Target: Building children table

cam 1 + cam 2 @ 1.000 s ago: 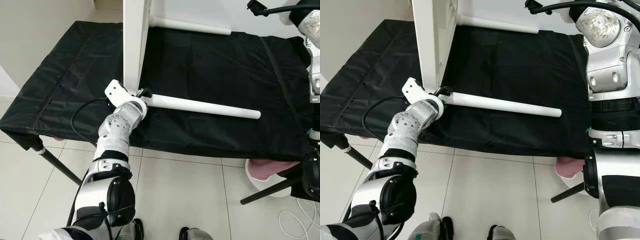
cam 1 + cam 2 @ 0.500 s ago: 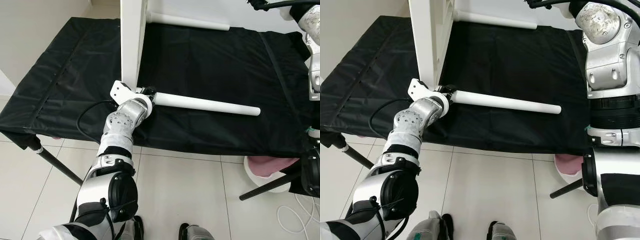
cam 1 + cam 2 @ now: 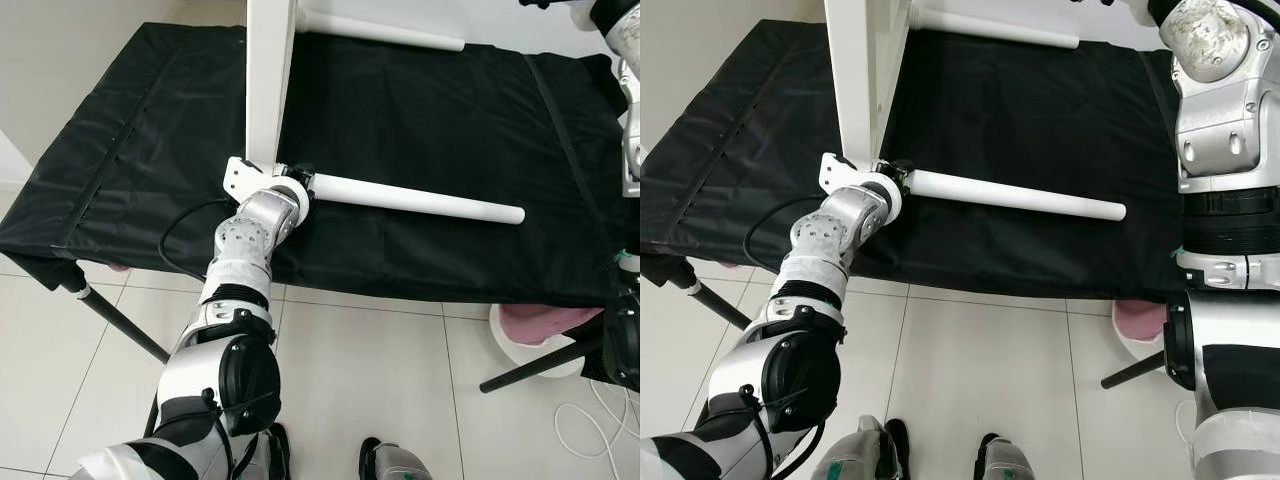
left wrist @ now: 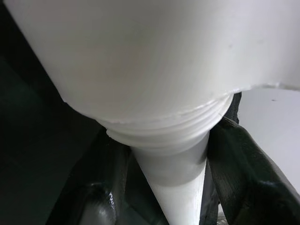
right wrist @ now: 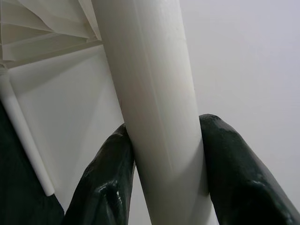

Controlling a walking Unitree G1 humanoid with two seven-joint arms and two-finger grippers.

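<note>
A white table top (image 3: pixel 268 80) stands on edge on the black-covered work table (image 3: pixel 120 170). From its lower corner a white table leg (image 3: pixel 420 198) lies flat, pointing right. My left gripper (image 3: pixel 300 181) is shut on this leg's threaded end, right at the panel. In the left wrist view the black fingers (image 4: pixel 243 173) flank the leg's neck (image 4: pixel 173 164). A second white leg (image 3: pixel 380 30) juts from the panel's far side. My right arm (image 3: pixel 1220 110) rises at the right. In the right wrist view my right gripper (image 5: pixel 164 129) is shut on a white leg (image 5: pixel 154 79).
The work table's near edge (image 3: pixel 400 290) runs across the front, with black stand legs (image 3: pixel 110 325) slanting to the tiled floor. A pink and white object (image 3: pixel 535 338) sits on the floor at the right, by a white cable (image 3: pixel 590 440).
The camera has shifted a little. My left forearm has shifted a little to the right, with the leg's threaded end still at the panel's corner. The grip on the leg is unchanged.
</note>
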